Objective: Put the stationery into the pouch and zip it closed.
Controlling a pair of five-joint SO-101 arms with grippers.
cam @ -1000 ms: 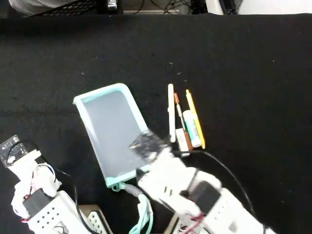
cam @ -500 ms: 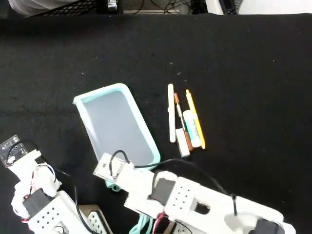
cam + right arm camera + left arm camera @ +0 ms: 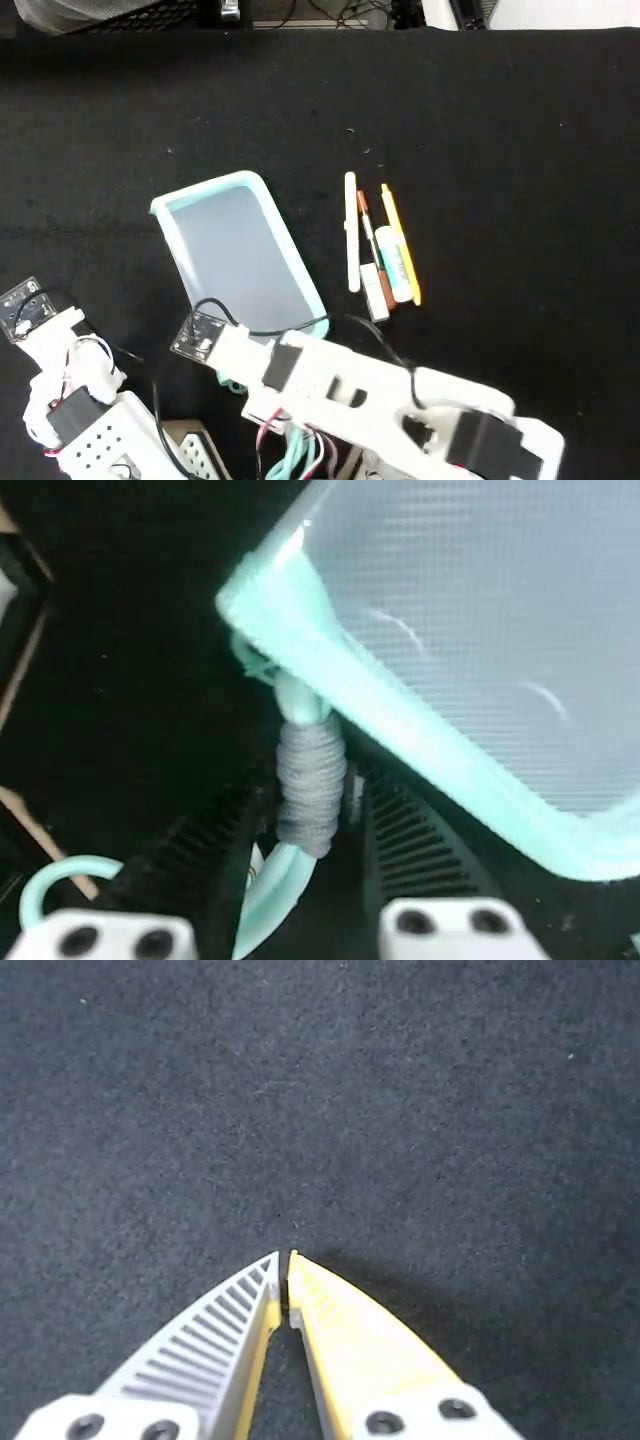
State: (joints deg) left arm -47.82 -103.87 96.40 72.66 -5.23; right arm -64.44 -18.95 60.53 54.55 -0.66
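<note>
The right gripper [image 3: 308,805] sits at the near corner of the pouch [image 3: 235,255]. Its jaws are narrow, with the cord running lengthwise between them and a sliver of gap on each side. The cord's long axis leads straight out from the corner toward the right arm [image 3: 340,385], so the gripper is lined up along it, not across it.

In the high view the pouch lies flat on the worktop [image 3: 500,150], its long axis running away from the arms and leaning a little left. The stationery [image 3: 378,250] lies outside it in a tight row to its right, roughly parallel to it and well apart from the gripper.

The left gripper [image 3: 285,1260] is closed and empty, tips together over bare worktop, and the left arm [image 3: 70,400] is at the near left corner. The right arm is therefore the nearer to both cord and stationery. The coming move likely turns on closing the jaws on the cord.
</note>
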